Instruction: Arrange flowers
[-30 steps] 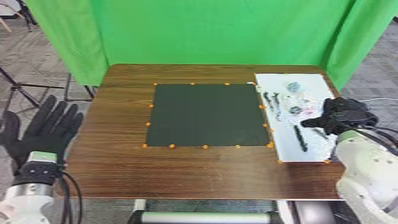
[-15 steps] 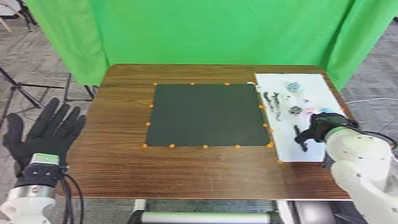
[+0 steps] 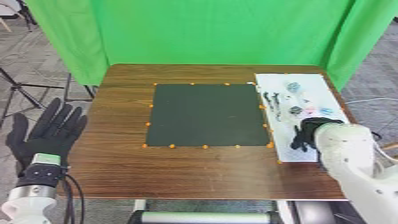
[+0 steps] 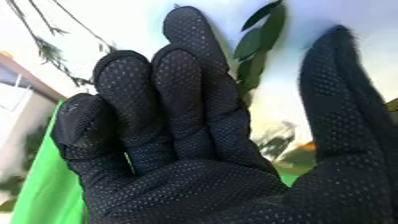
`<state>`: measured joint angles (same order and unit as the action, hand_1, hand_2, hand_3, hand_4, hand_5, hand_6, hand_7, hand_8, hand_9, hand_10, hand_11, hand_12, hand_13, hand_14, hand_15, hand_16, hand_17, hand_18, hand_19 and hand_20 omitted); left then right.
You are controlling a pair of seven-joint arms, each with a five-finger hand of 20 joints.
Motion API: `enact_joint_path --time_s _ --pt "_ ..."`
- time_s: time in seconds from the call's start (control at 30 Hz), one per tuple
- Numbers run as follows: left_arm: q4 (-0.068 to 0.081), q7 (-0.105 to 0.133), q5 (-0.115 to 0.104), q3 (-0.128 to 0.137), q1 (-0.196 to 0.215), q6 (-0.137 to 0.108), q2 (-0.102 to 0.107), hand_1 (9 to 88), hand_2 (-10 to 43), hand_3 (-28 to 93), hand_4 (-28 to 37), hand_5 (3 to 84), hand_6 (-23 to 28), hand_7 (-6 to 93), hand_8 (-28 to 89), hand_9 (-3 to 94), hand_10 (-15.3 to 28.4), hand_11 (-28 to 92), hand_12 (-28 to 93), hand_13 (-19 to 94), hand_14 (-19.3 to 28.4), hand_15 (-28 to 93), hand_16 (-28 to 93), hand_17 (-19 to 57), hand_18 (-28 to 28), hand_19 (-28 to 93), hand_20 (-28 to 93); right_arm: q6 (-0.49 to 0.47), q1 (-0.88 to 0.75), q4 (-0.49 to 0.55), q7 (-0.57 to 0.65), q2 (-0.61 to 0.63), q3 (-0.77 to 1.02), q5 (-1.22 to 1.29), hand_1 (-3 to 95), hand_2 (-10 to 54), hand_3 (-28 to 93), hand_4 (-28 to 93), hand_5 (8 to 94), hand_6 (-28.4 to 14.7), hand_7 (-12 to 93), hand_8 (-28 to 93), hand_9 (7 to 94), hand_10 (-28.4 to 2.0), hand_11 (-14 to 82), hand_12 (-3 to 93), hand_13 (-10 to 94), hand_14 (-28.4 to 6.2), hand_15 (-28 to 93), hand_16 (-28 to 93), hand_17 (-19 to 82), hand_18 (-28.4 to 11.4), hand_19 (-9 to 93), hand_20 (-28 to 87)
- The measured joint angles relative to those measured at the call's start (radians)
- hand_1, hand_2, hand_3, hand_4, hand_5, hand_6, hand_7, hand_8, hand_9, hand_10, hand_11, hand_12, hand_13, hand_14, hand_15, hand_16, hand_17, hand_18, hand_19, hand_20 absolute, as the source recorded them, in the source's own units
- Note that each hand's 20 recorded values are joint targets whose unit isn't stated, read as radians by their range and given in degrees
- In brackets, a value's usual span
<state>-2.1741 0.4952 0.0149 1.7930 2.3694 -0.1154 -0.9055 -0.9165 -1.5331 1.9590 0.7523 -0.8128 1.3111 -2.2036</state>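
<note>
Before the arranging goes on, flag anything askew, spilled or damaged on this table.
Nothing stands out: the dark mat lies flat, edged by orange dots; dark sprigs and small blooms rest on the white board, the right hand over its near part.

The left arm is white, with a silver metal ring, a black cuff, a pale green patch and loose black cables. The left hand is black. The right arm has a rounded white shell dotted with small dark spots; the right hand wears black fabric, and the right wrist view shows its pale speckles and stitched seams.
</note>
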Motion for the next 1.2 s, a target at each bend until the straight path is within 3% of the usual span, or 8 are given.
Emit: enact_joint_path --time_s 0.07,0.13,0.23,0.47,0.83,1.2 --pt "0.000 -0.002 0.001 0.000 0.000 0.000 0.000 25.4 13.5 73 -28.3 37.2 7.5 12.9 -9 36.3 16.1 25 12 26 15.9 36 -10 -2.2 11.0 34 6 -0.055 0.029 -0.008 0.013 -0.011 -0.010 0.032 37.8 -8.0 71 -22 69.9 -4.2 40 12 69.7 -16.6 52.4 41.7 64 -16.9 66 32 40 -23.0 93 45" --pt "0.000 -0.008 0.003 0.000 -0.001 0.000 -0.001 25.4 13.4 73 -28.3 37.2 7.5 12.8 -9 36.1 16.0 25 12 26 15.9 36 -10 -2.2 11.0 34 6 -0.067 0.046 -0.019 0.014 -0.019 -0.017 0.035 42.7 -9.3 70 -20 70.8 -3.2 39 19 71.2 -15.6 50.0 41.4 66 -15.4 64 32 41 -22.7 93 45" --pt "0.001 -0.018 0.010 0.000 -0.006 0.000 -0.010 25.4 13.2 73 -28.3 37.1 7.4 12.8 -9 36.0 16.0 25 12 26 15.9 36 -10 -2.2 11.0 34 6 -0.050 0.052 -0.027 -0.008 -0.034 -0.018 0.018 46.0 -9.4 72 -19 73.8 -2.1 40 20 77.2 -13.4 43.9 47.0 69 -13.9 62 32 43 -22.1 93 46" --pt "0.001 -0.028 0.013 0.000 -0.009 0.000 -0.020 25.3 12.9 73 -28.3 37.1 7.5 12.8 -9 35.8 16.0 25 12 26 15.9 36 -10 -2.2 11.1 34 6 0.050 0.018 -0.026 -0.096 -0.044 -0.012 -0.071 43.9 -6.7 76 -12 73.5 -2.7 48 24 79.3 -12.5 45.9 47.5 71 -13.8 62 33 45 -21.7 93 46" --pt "0.001 -0.028 0.011 -0.007 -0.009 0.000 -0.019 25.2 12.7 72 -28.3 37.0 7.5 12.6 -9 35.8 15.9 24 12 26 16.0 36 -9 -2.2 11.1 34 6 0.292 -0.153 0.041 -0.067 -0.039 0.073 -0.057 36.6 -7.1 82 0 75.1 -1.9 53 26 83.0 -14.1 48.5 44.1 77 -13.1 61 33 50 -21.9 93 47" --pt "0.013 -0.041 0.012 -0.009 -0.024 0.001 -0.014 25.2 12.6 72 -28.3 37.0 7.4 12.5 -9 35.6 15.8 24 12 26 16.0 36 -9 -2.1 11.1 34 6 0.518 -0.227 0.181 -0.036 -0.009 0.078 -0.068 35.6 -9.0 85 3 77.6 -2.5 53 27 85.1 -14.5 47.5 46.6 78 -13.9 62 34 51 -22.3 93 49"
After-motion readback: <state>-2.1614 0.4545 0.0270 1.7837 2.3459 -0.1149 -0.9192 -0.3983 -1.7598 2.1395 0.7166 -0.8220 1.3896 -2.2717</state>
